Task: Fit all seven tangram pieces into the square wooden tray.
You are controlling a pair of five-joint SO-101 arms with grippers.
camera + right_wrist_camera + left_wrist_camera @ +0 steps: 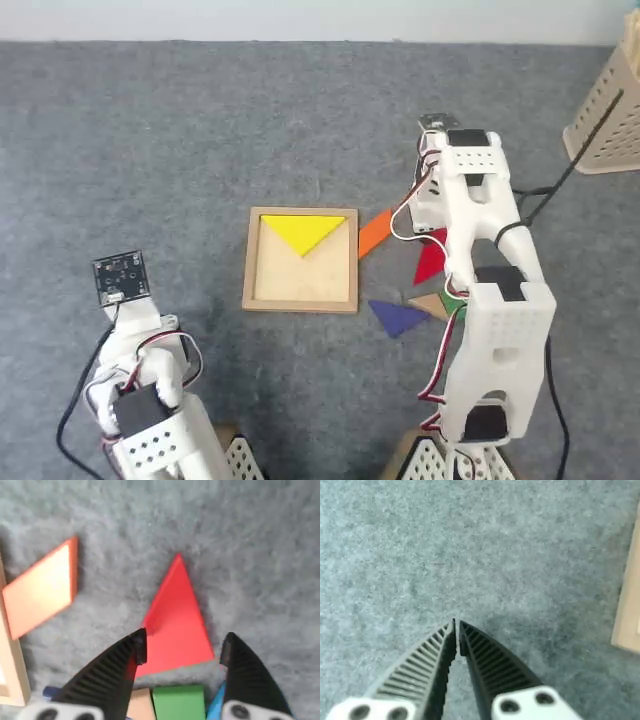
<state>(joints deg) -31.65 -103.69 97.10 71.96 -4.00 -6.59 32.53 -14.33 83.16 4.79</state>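
When weighing the coming grasp, look to the right gripper [184,642]: spread apart, empty, hanging low over the wide end of the red triangle [175,615], one finger to each side of the base. Note the lie of that piece: base directly beneath and between the fingers, apex pointing straight ahead, away from the wrist, so long axis in line with the reach and base edge across the opening. Judged well placed for closing across the base corners, given a little more descent. Behind the base, toward the wrist, crowded by a green piece [177,700] and a tan piece [139,702], near enough to catch a fingertip. Off to one finger's side, an orange parallelogram [40,595], then the wooden tray [300,305], already holding a yellow triangle [300,232]. Count the left gripper [456,627] out: pressed together on nothing, over bare carpet [470,540], well apart from every loose piece, tray edge just off to its side.
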